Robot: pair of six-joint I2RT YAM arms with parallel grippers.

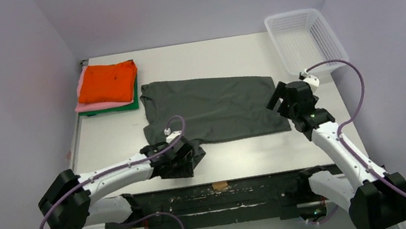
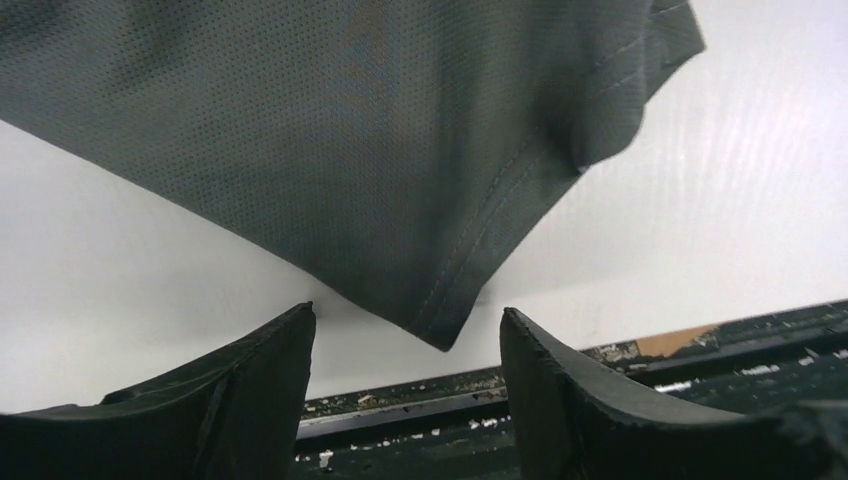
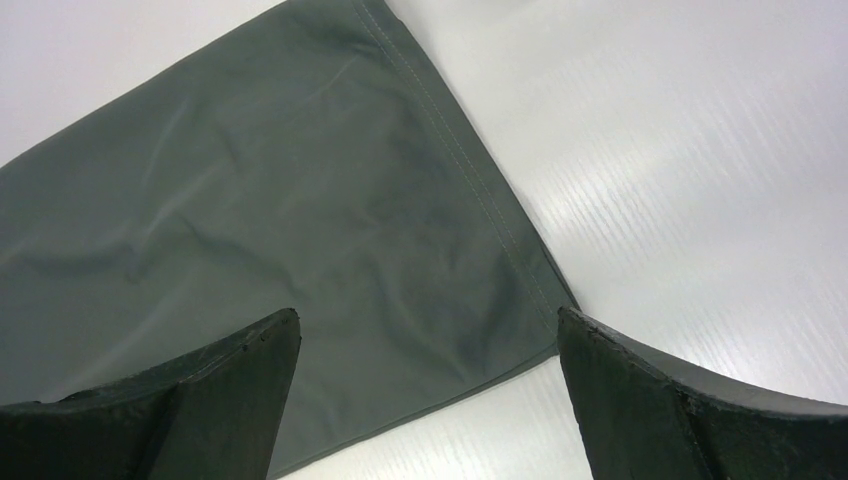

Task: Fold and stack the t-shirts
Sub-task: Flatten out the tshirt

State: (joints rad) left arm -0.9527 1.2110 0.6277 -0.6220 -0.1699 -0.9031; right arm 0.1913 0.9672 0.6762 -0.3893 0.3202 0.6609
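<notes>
While left gripper [image 2: 408, 345] and right gripper [image 3: 428, 345] gape empty at its near corners, one fine-knit dark grey t-shirt [image 1: 212, 108] lies flat mid-table; three folded shirts [image 1: 106, 82] stack far-left: orange, pink, green.

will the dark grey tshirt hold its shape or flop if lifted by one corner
Likely floppy: the dark grey cloth t-shirt lies flat with soft wrinkles, so it should drape. Its thin mesh weave suggests lightness. Pushed, it would probably bunch up.
</notes>
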